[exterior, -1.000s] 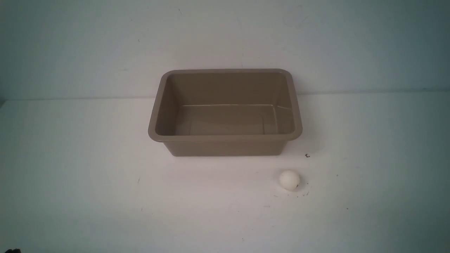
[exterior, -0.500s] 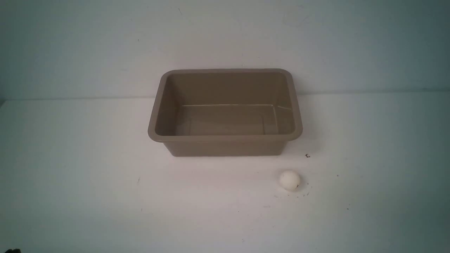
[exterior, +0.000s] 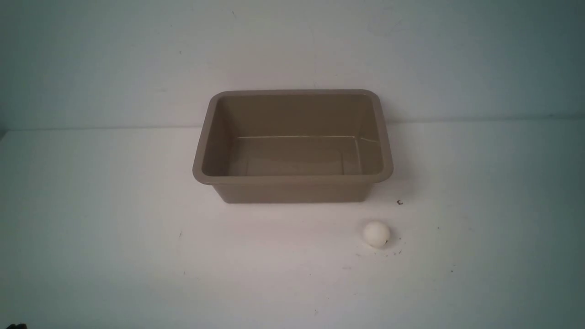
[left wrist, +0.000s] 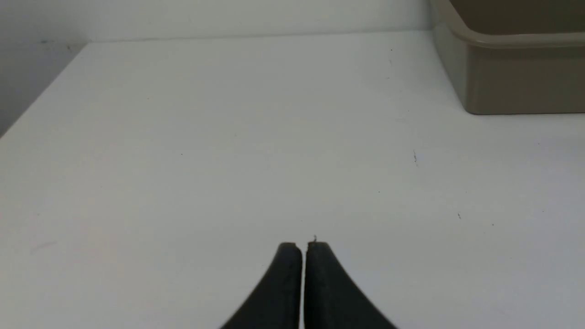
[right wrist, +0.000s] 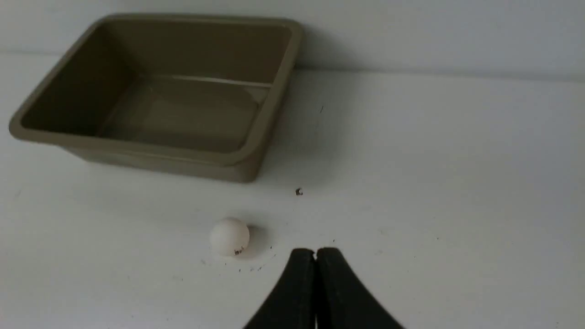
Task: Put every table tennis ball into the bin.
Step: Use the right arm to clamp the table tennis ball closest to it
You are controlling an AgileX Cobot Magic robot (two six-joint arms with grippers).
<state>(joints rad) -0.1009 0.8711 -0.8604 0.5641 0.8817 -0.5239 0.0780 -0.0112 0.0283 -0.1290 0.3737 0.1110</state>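
Partly cropped, the bin [left wrist: 512, 87] lies beyond the clenched left hand [left wrist: 304, 247]; right hand [right wrist: 316, 252] likewise.

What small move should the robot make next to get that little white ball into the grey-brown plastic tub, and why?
Probably open the right gripper: its jaws are shut, and the small white table tennis ball lies on the white table well below its tips, outside the empty grey-brown rectangular plastic bin.

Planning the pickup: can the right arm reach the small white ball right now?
Probably yes: the small matte white ball sits well below and ahead of the shut right pincer, nothing between them; it must open first.
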